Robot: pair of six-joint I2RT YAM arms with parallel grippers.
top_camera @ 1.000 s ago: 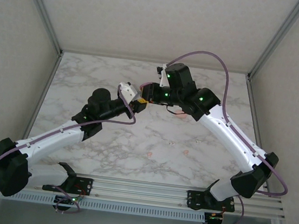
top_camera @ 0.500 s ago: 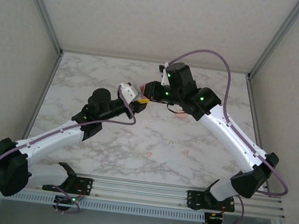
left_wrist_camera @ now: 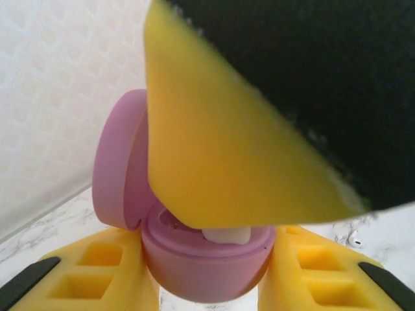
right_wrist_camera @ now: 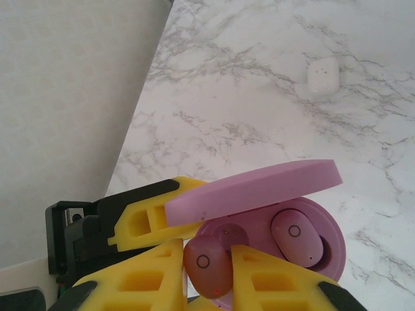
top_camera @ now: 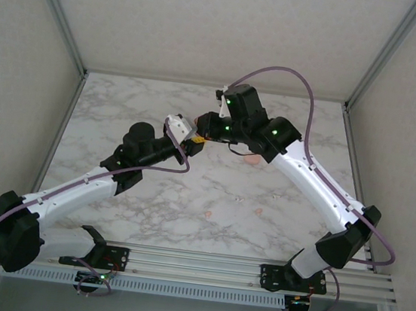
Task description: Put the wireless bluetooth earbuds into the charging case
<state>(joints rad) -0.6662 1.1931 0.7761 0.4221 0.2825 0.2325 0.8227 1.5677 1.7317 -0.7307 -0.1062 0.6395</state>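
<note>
On my right wrist feed, the marble table (right_wrist_camera: 259, 97) spreads out beyond the right gripper (right_wrist_camera: 209, 275), white with grey veins. A small white case (right_wrist_camera: 322, 76) lies on it, well ahead of that gripper and off to its right. I think its lid is shut, though it's too small to be sure. On the gripper's left, a pale textured wall panel (right_wrist_camera: 65, 97) meets the table edge. Overhead, an aluminium frame post (top_camera: 61, 20) climbs from the far-left corner, well beyond the gripper. A slotted mounting rail (top_camera: 195, 264) runs along the near edge, far behind it.
</note>
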